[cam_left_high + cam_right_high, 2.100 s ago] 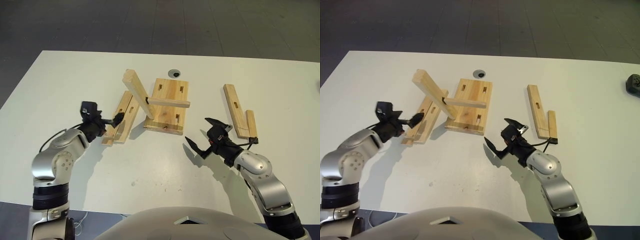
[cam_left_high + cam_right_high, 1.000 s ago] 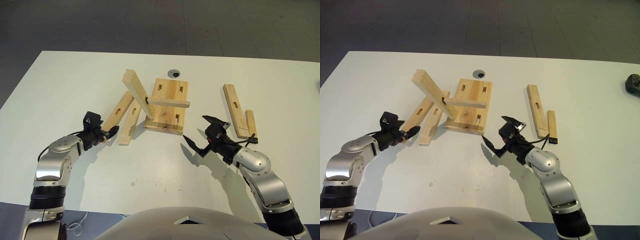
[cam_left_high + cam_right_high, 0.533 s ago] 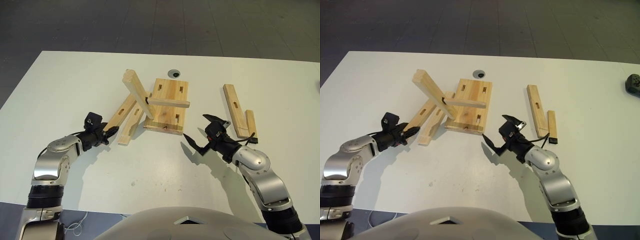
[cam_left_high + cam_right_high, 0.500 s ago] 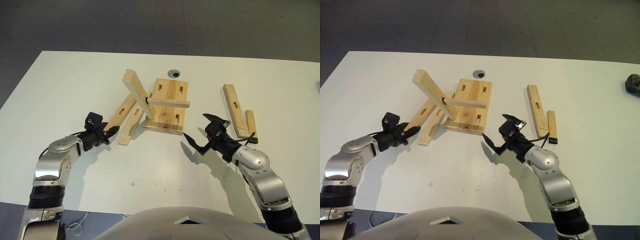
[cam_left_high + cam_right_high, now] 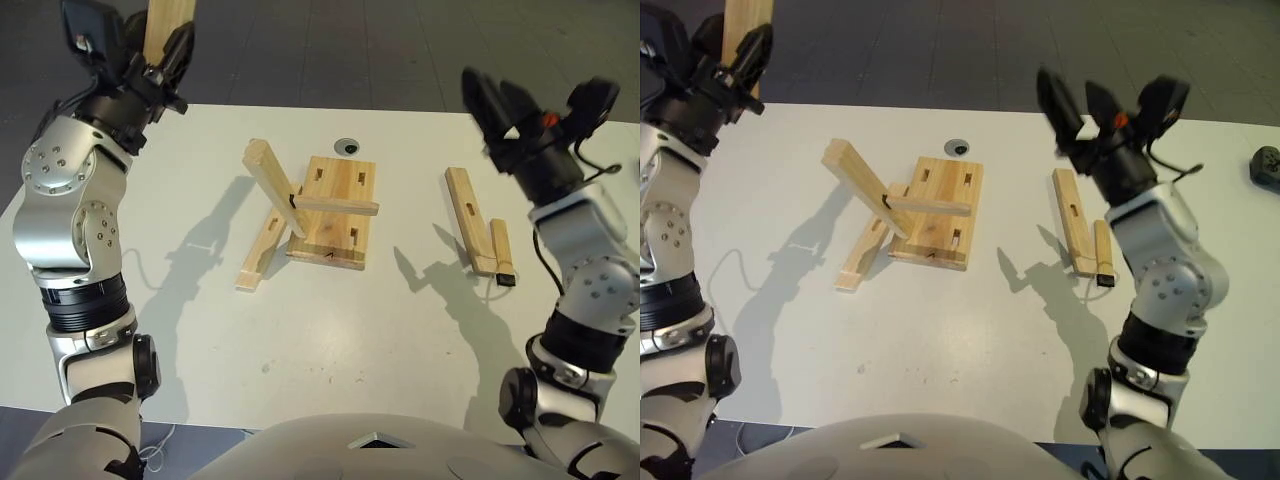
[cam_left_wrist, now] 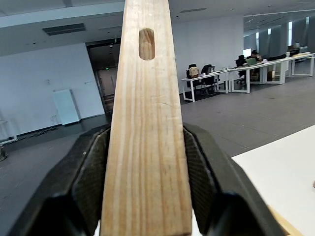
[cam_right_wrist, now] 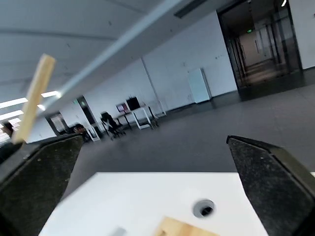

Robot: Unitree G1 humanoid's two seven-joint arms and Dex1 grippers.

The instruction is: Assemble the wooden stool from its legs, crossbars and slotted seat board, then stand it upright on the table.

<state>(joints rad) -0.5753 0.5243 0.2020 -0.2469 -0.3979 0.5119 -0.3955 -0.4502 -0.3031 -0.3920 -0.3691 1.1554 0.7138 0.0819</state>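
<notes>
My left jaws are up high over the desk's left side, clenched on a pale wooden leg with an oval slot [image 6: 147,123]. It stands upright between the two black fingers [image 6: 93,182]. My right jaws hang high over the desk's right side, spread wide and gripping nothing.

On the white desk [image 5: 300,340], nearest me, a slotted wooden slat [image 5: 259,252] lies flat just left of the oblong slotted seat board [image 5: 335,225]. The board also lies flat. A thick wooden leg [image 5: 272,185] rises tilted from its left edge, and a thin crossbar [image 5: 338,206] runs from that leg across the board. To the right, well apart, a long slotted leg [image 5: 469,218] lies flat with a short wooden crossbar [image 5: 499,246] touching its side. Beyond the board a round grey grommet [image 5: 348,146] sits in the desk. At the far right edge sits a small dark object [image 5: 1266,165].
</notes>
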